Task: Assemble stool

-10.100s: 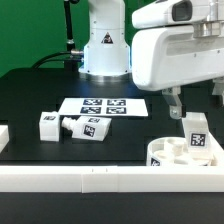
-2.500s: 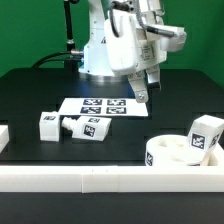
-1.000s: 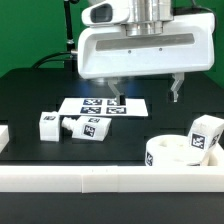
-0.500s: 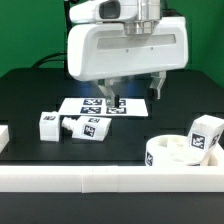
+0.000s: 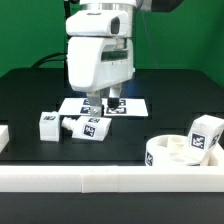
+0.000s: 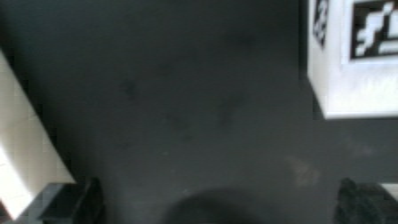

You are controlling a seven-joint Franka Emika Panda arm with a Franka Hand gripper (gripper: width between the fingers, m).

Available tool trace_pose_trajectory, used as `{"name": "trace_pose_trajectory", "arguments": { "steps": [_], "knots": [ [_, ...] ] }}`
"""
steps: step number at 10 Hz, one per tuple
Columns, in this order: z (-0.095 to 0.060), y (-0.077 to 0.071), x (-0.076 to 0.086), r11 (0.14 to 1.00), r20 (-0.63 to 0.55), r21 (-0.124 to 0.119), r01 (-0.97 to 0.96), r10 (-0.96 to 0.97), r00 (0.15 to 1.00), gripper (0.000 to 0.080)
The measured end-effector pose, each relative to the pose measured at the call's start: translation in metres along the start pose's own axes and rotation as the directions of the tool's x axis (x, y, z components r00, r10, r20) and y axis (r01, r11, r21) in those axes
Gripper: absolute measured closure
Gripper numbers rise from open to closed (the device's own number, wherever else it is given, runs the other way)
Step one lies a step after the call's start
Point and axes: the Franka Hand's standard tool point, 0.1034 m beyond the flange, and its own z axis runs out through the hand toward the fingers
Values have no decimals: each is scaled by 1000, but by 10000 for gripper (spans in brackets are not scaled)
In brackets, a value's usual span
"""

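Observation:
The round white seat (image 5: pixel 172 156) lies at the front of the exterior view's right. One tagged leg (image 5: pixel 205 133) stands in it, tilted. Two more tagged legs lie side by side on the dark table at the exterior view's left: one (image 5: pixel 50 124) and one (image 5: pixel 89 127). My gripper (image 5: pixel 100 102) hangs open and empty just behind the second leg, over the marker board (image 5: pixel 128 104). In the wrist view my gripper (image 6: pixel 222 205) has its fingertips (image 6: pixel 79 200) wide apart over bare dark table. A white tagged piece (image 6: pixel 361 60) shows beside them; I cannot tell which it is.
Long white border rails (image 5: pixel 110 180) run along the table's front edge, with a rail end (image 5: pixel 3 135) at the exterior view's left. The robot base (image 5: pixel 100 45) stands behind the marker board. A pale strip (image 6: pixel 18 120) runs along one edge of the wrist view.
My gripper has moved from the seat toward the exterior view's left, turned, and come down over the marker board near the two loose legs. The loose legs have not moved; the seat and the leg in it have turned and shifted.

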Motion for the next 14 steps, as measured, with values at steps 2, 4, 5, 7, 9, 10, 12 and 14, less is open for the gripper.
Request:
{"name": "trace_pose_trajectory", "arguments": {
  "steps": [2,4,5,7,9,10,12,14],
  "knots": [
    [-1,5,-3,992,21,-8,127,-127,992,151],
    [0,4,-3,993,23,-6,116,-116,993,151],
    [0,3,-1,995,26,-15,96,-96,995,151],
    [5,-1,-7,998,51,-43,45,-43,998,151],
    [10,-7,2,999,98,-50,14,-10,995,151],
    [12,-15,14,1000,153,-24,-12,16,988,151],
    [16,-27,29,998,279,8,-60,56,959,151],
    [20,-32,37,997,383,34,-69,50,923,151]
  ]
}}
